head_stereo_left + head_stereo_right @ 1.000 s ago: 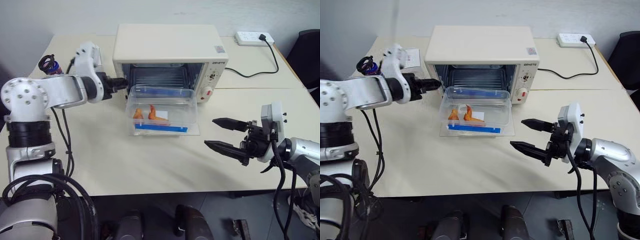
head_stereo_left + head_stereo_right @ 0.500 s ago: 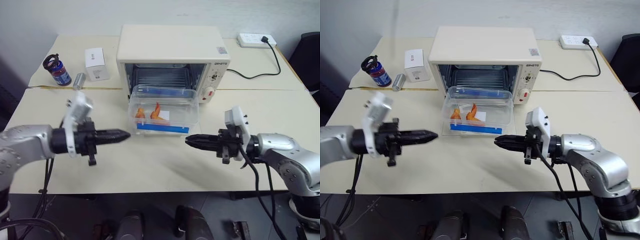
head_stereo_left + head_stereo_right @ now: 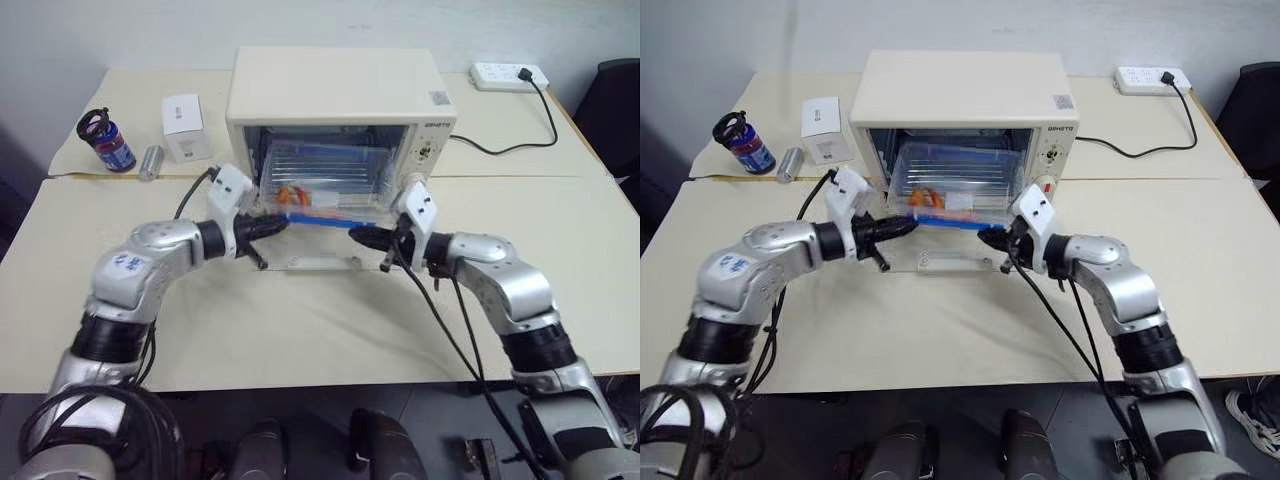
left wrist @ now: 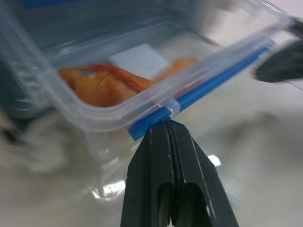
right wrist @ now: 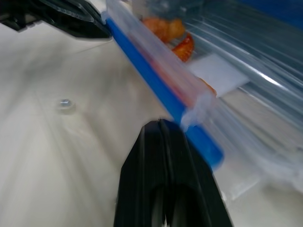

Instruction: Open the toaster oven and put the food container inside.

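Little is legible. The toaster oven (image 3: pixel 960 95) has a short dark brand word at the top of its control panel (image 3: pixel 1058 128), letters too small to make out. There is a small reddish sticker (image 3: pixel 1063 101) on the oven's top, near that panel; its print is unreadable. The white carton (image 3: pixel 822 128) and the dark can (image 3: pixel 740 148), both left of the oven, show no readable print.

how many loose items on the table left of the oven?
3: blue can at far left, small metal cylinder beside it, white carton nearest the toaster oven. Others may be hidden behind it.
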You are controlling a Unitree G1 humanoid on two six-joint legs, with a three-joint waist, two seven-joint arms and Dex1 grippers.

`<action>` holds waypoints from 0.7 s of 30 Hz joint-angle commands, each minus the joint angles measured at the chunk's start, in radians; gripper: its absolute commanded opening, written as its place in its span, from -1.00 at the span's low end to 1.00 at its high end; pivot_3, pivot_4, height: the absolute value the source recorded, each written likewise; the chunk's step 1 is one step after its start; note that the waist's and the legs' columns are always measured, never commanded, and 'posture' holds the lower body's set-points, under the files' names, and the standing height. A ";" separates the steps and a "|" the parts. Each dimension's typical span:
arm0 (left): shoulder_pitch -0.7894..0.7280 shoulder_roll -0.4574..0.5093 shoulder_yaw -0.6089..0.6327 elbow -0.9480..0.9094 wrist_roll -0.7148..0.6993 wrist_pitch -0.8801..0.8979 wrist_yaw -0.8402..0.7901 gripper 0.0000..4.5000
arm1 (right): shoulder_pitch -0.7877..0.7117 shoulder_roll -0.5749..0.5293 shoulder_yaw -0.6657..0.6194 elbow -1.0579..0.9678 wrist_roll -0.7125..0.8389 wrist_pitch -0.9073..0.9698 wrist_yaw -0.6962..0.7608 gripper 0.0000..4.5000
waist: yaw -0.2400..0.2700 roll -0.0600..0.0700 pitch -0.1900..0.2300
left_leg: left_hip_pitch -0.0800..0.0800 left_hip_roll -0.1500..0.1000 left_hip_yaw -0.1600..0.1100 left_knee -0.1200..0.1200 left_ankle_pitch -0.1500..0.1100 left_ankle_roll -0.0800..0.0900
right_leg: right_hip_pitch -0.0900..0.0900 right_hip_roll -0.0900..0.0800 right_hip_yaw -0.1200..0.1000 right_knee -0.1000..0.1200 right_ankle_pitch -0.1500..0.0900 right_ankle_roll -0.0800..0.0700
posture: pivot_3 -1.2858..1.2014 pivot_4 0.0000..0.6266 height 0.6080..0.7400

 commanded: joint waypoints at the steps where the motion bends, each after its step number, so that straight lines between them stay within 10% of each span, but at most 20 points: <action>1: -0.093 -0.028 0.084 0.076 0.050 -0.082 0.057 -1.00 | -0.077 0.056 -0.058 0.092 -0.048 -0.110 -0.092 -1.00 | -0.004 0.000 0.000 | 0.000 0.000 0.000 0.000 0.000 0.000 | 0.000 0.000 0.000 0.000 0.000 0.000 | 0.03 -0.52 1.00; 10: -0.034 0.038 0.208 -0.132 -0.087 0.068 -0.086 -1.00 | -0.039 0.067 -0.100 0.016 -0.011 -0.089 -0.073 -1.00 | -0.025 0.000 0.000 | -0.001 -0.001 -0.003 -0.002 0.000 0.000 | 0.000 -0.002 -0.002 0.000 0.000 0.000 | 0.03 -0.52 1.00; 14: 0.085 0.230 0.435 -0.380 -0.429 0.327 -0.267 -1.00 | 0.171 -0.080 -0.160 -0.326 0.196 0.144 0.072 -1.00 | -0.029 0.000 0.000 | -0.001 0.000 -0.005 -0.003 0.000 0.000 | 0.000 -0.002 -0.003 0.000 0.000 -0.001 | 0.03 -0.52 1.00; 21: 0.192 0.459 0.621 -0.421 -0.630 0.488 -0.385 -0.74 | 0.442 -0.263 -0.263 -0.597 0.370 0.352 0.120 -1.00 | -0.022 0.000 0.000 | 0.004 0.000 -0.006 -0.002 0.000 -0.001 | 0.005 -0.002 -0.003 0.001 -0.001 -0.001 | 0.03 -0.52 1.00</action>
